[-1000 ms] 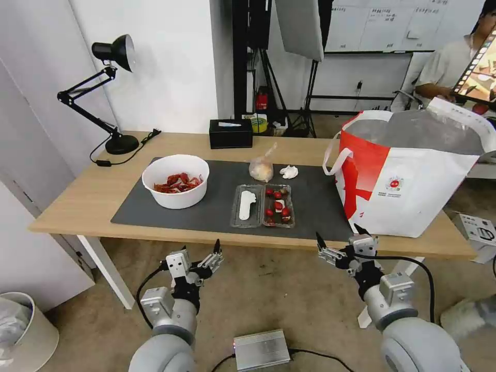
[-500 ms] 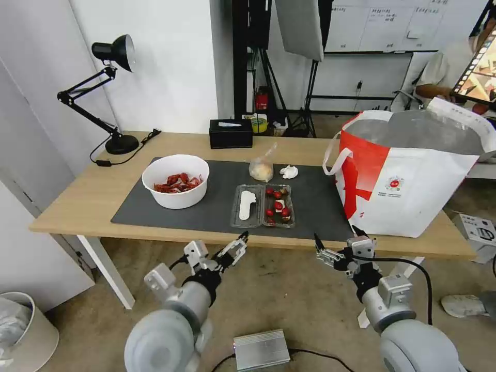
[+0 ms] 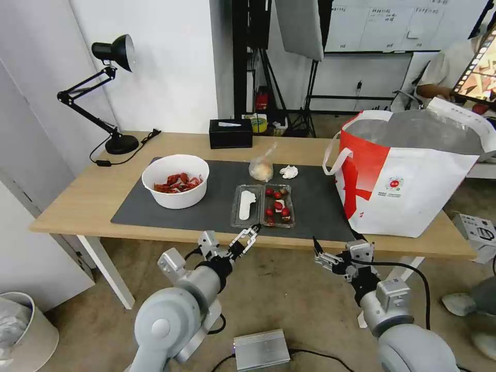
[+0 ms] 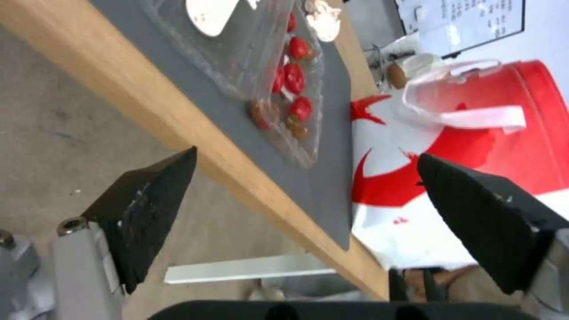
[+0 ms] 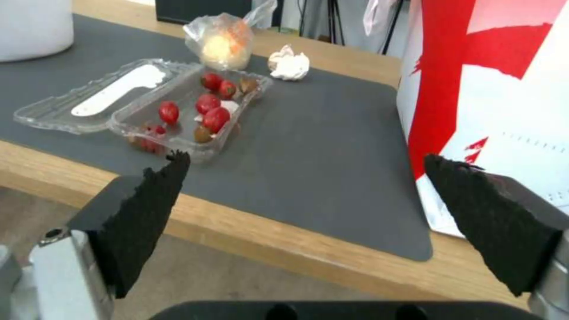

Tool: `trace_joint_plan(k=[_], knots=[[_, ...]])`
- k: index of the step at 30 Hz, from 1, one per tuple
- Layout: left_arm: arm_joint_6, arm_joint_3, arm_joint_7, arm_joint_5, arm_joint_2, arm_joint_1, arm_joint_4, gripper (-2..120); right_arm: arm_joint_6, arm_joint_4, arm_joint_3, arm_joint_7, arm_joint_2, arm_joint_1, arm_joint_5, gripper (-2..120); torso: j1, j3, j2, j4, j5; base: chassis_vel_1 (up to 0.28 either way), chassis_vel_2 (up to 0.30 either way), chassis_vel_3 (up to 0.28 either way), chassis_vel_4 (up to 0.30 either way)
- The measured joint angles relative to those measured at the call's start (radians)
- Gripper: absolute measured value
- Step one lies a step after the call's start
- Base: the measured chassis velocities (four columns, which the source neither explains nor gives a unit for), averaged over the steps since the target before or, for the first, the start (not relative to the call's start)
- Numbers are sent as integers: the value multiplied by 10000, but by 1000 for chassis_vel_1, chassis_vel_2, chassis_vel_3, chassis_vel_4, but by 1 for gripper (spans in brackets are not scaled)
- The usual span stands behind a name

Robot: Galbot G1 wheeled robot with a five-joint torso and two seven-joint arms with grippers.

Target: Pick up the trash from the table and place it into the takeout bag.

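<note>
While left tool (image 3: pixel 238 241) gapes above table edge (image 3: pixel 155 233), fruit tray (image 3: pixel 263 205) just beyond.

A studio or lab room set up for filming and testing, not a home. Behind the light-wood worktop (image 3: pixel 93 191) stand black tripod stands (image 3: pixel 307 98) carrying a large grey panel (image 3: pixel 299 26), and a whiteboard (image 3: pixel 398 23) covered with handwritten rows hangs on the back wall. The floor (image 3: pixel 279 294) is bare concrete, with a silver electronics box (image 3: pixel 261 349) and loose cables lying on it, and a cardboard box (image 3: pixel 478 230) sits beside the worktop
</note>
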Motion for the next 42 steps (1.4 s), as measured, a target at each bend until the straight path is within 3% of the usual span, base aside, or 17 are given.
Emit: trace_joint_plan(k=[20, 42], knots=[[-341, 736, -1151, -207, -975, -1850, 2049, 100, 39, 23, 110, 1, 11, -154, -92, 100, 1, 0, 1, -1, 0, 0, 0, 0, 0], [-496, 535, -1612, 51, -1255, -2539, 2867, 100, 122, -81, 108, 24, 73, -309, -205, 100, 1, 0, 1, -1, 0, 0, 0, 0, 0]])
